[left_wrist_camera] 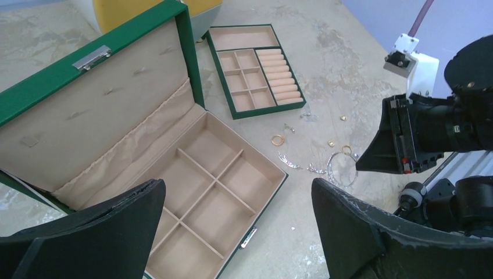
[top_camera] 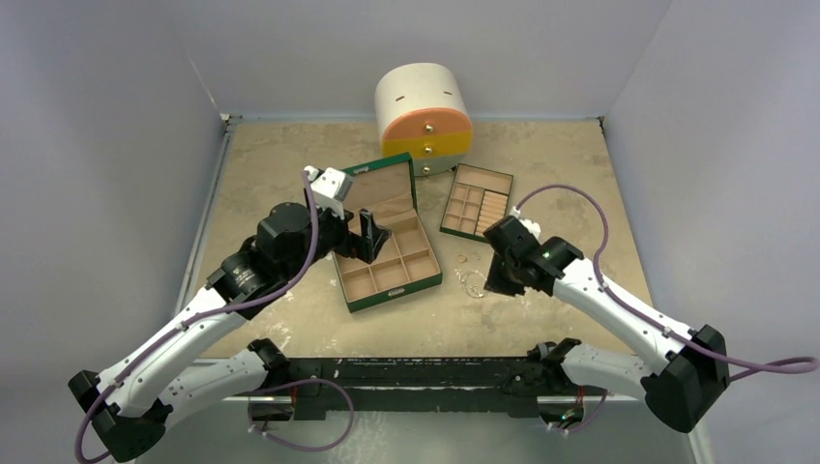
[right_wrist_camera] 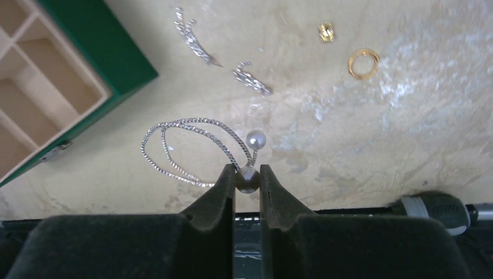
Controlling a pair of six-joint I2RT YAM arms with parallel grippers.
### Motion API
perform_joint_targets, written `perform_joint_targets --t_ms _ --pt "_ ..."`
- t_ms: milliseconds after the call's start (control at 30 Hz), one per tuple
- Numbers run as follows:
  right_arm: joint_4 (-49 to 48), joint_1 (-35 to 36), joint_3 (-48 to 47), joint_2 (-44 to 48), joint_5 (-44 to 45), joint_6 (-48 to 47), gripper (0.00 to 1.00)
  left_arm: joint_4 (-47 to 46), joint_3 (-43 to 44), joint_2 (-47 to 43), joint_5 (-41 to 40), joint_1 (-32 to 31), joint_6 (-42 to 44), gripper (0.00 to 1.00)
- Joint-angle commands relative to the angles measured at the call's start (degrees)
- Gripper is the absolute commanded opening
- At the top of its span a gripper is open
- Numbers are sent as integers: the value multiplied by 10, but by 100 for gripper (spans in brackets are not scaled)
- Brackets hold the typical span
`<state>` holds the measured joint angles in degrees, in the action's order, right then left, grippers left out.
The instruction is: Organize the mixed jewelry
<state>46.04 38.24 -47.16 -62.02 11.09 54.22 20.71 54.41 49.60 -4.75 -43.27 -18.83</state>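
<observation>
The mixed jewelry lies on the table right of the open green box (top_camera: pixel 392 298). A silvery wire hoop (right_wrist_camera: pixel 174 145) carries two pearl beads. My right gripper (right_wrist_camera: pixel 247 174) is shut on the lower pearl (right_wrist_camera: pixel 247 180), low over the table. The other pearl (right_wrist_camera: pixel 255 139) is free just beyond it. Two silvery chain pieces (right_wrist_camera: pixel 192 38) (right_wrist_camera: pixel 252 80), a gold ring (right_wrist_camera: pixel 363 63) and a small gold piece (right_wrist_camera: pixel 326 31) lie farther off. My left gripper (left_wrist_camera: pixel 237 186) stands open above the box's front compartments, holding nothing.
A tan divided tray (top_camera: pixel 477 200) with a green rim sits behind the jewelry. A round white drawer unit (top_camera: pixel 424 116) with orange and yellow fronts stands at the back. The box lid (left_wrist_camera: pixel 192 58) stands upright. Grey walls close in the table.
</observation>
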Motion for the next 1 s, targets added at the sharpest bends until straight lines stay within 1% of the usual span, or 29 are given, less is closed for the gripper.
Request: perform_joint_targets --t_ms 0,67,233,400,567,633,733,967 --pt "-8 3 -71 -30 26 -85 0 -16 9 -18 -22 -1 7 97" --pt "-28 3 -102 -49 22 -118 0 -14 9 -22 -27 -1 8 96" --pt "-93 5 -154 -99 -20 -206 0 -10 10 -33 -44 -1 8 96" --pt "-111 26 -233 -169 -48 -262 0 -13 6 -41 -60 -1 6 96" --pt "-103 54 -292 -239 -14 -288 0 -12 6 -47 -81 -1 5 96" --pt "-108 55 -302 -266 -20 -299 0 -11 6 -51 -88 -1 3 96" --pt "-119 62 -308 -296 -42 -305 0 -12 4 -57 -99 -1 2 96" --pt "-126 77 -298 -342 -30 -299 0 -14 3 -59 -106 -1 0 96"
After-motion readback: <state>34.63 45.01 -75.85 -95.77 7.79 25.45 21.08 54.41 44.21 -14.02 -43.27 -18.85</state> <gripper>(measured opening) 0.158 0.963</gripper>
